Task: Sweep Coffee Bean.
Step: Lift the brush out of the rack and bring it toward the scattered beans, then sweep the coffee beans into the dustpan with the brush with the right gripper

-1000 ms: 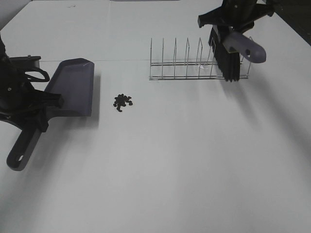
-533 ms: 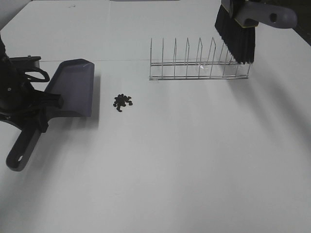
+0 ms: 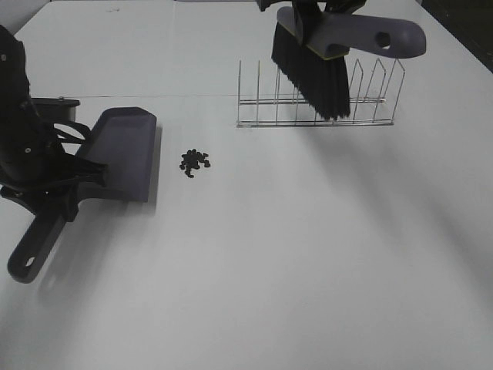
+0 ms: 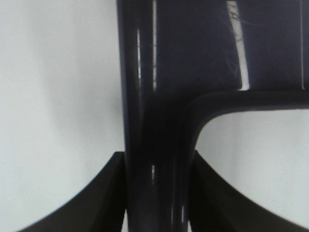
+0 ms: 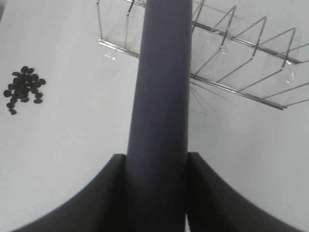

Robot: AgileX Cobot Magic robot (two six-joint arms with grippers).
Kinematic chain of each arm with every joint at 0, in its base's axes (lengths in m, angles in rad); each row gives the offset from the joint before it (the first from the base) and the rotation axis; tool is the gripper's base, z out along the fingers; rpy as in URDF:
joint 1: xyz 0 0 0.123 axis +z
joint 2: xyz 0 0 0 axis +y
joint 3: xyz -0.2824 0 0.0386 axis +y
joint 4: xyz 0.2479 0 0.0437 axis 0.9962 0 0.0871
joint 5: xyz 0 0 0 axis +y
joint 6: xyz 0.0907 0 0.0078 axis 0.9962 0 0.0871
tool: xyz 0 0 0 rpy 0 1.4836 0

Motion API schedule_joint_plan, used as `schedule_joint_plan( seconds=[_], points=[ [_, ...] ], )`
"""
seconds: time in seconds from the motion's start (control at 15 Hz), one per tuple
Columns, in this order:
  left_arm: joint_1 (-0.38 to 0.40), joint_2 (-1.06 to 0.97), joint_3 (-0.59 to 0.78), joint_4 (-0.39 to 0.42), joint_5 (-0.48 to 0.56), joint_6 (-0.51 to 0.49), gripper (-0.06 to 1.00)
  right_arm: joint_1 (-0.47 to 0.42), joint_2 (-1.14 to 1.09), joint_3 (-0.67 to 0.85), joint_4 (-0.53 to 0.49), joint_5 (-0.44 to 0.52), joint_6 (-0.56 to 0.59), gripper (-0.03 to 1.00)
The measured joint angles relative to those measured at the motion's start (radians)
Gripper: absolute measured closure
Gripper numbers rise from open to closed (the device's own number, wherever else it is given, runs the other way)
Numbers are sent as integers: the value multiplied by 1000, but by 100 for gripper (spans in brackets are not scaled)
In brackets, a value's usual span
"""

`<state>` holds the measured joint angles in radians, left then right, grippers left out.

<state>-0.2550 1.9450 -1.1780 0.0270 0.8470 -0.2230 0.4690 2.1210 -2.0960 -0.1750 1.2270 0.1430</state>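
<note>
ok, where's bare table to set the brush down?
Free: the whole near half of the table, in front of the coffee beans and wire rack. Crowded: the narrow gap between dustpan and beans.

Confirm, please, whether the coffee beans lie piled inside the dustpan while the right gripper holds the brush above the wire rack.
Not inside: the exterior high view shows the coffee beans piled on the table beside the dustpan, apart from it. The brush part is right.
</note>
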Motion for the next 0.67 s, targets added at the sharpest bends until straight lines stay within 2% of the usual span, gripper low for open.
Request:
schedule_joint_plan(
  seconds=[0.27,0.6,0.67],
  points=[
    [-17,86,0,5,-5,-24,60,63,0,114,-11,-19,54,65],
    [-17,117,0,-8,-37,-25,60,120,24,337,-61,-273,159,65],
    [-17,120,0,-9,-37,-25,60,131,37,339,-71,-282,159,65]
  ],
)
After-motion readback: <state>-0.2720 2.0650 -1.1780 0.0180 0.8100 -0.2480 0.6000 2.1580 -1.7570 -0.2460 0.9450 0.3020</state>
